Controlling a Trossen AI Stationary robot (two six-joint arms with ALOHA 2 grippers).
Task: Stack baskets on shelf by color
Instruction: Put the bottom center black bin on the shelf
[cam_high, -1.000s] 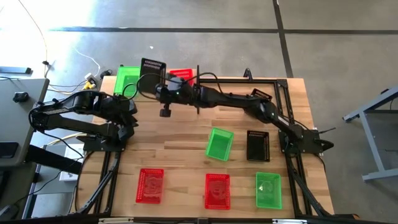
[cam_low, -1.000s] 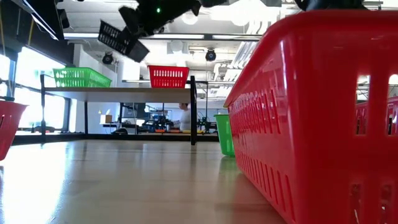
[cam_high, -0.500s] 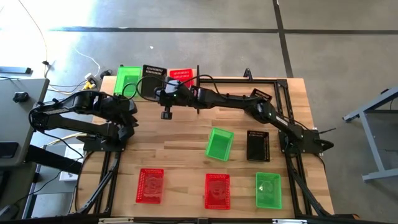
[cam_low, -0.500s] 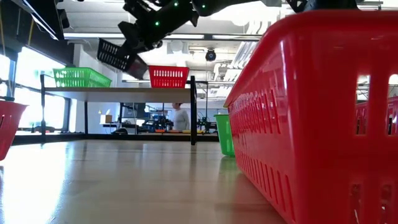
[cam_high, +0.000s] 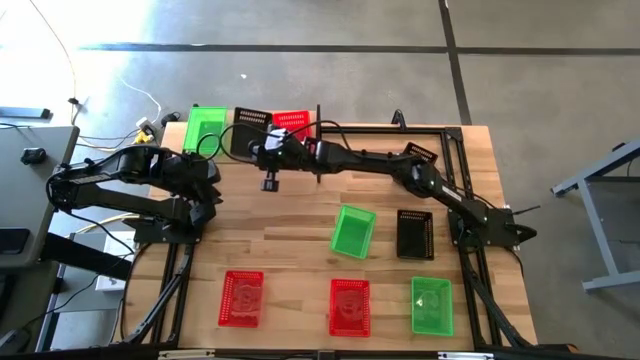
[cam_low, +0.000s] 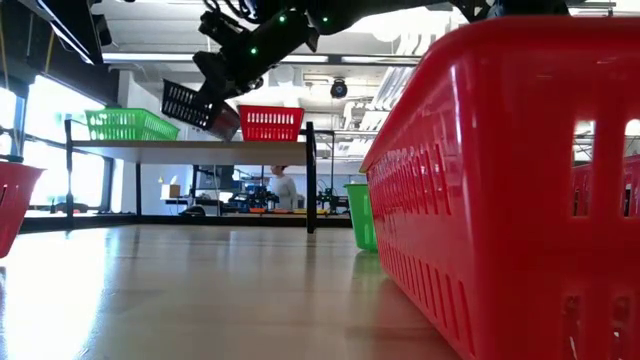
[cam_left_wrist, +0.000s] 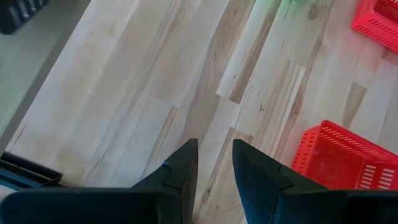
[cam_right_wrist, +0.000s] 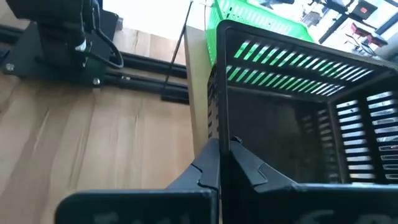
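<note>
Above the shelf (cam_low: 190, 147), right fingers (cam_right_wrist: 245, 163) grip a black basket (cam_low: 192, 104).

Two dark, jointed arms of matte black segments, with black cables looped along them. Left gripper (cam_left_wrist: 214, 163): two black, wedge-shaped fingers tapering to blunt tips. Right gripper (cam_right_wrist: 225, 150): matching black fingers; small green indicator lights dot its wrist.

overhead straight down, tabletop-level across, wrists close, shelf (cam_high: 300, 125) shared
</note>
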